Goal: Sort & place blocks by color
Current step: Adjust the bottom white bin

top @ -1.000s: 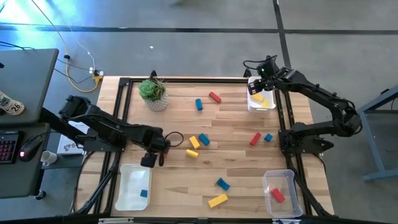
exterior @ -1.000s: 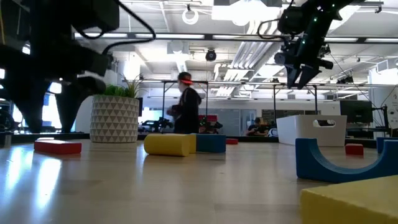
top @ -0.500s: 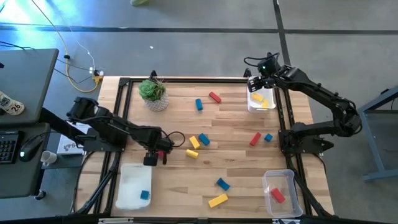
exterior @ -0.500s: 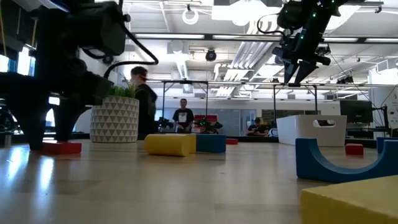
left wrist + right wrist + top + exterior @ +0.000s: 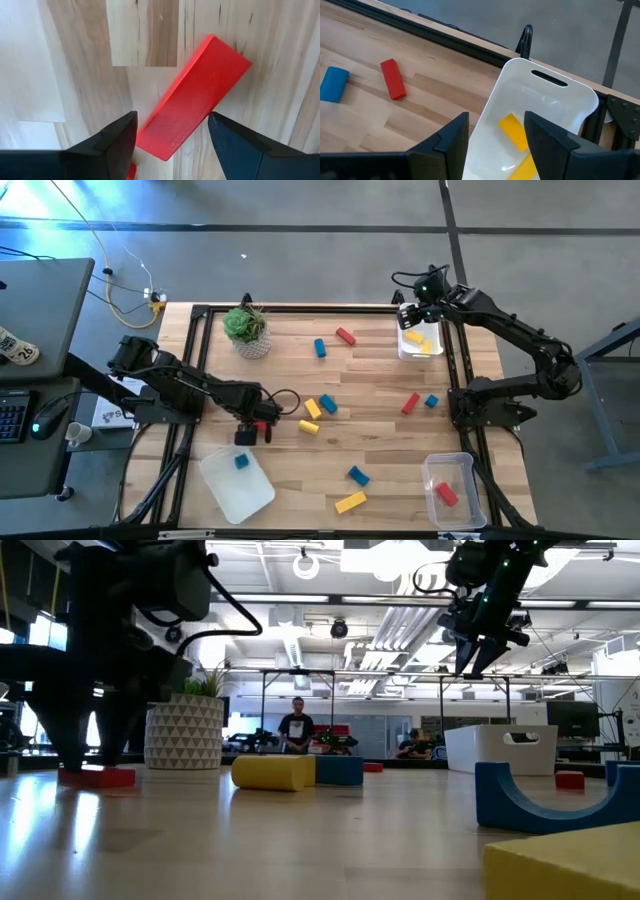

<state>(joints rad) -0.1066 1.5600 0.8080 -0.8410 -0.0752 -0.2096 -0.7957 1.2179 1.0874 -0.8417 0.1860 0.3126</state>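
The left gripper (image 5: 170,132), fingers spread wide and holding nothing, is down at the table near its left edge, straddling a smooth red bar block (image 5: 192,97) that lies flat on the pale wooden planks. The right gripper (image 5: 495,132) hovers open and empty over the glossy white tray (image 5: 420,340) at the far right corner, which holds yellow pieces. Sorting looks partly done: a blue block (image 5: 241,462) lies in the near-left tray (image 5: 238,484), a red one in the clear near-right tray (image 5: 447,488), while about nine red, blue and yellow bars and cylinders remain loose.
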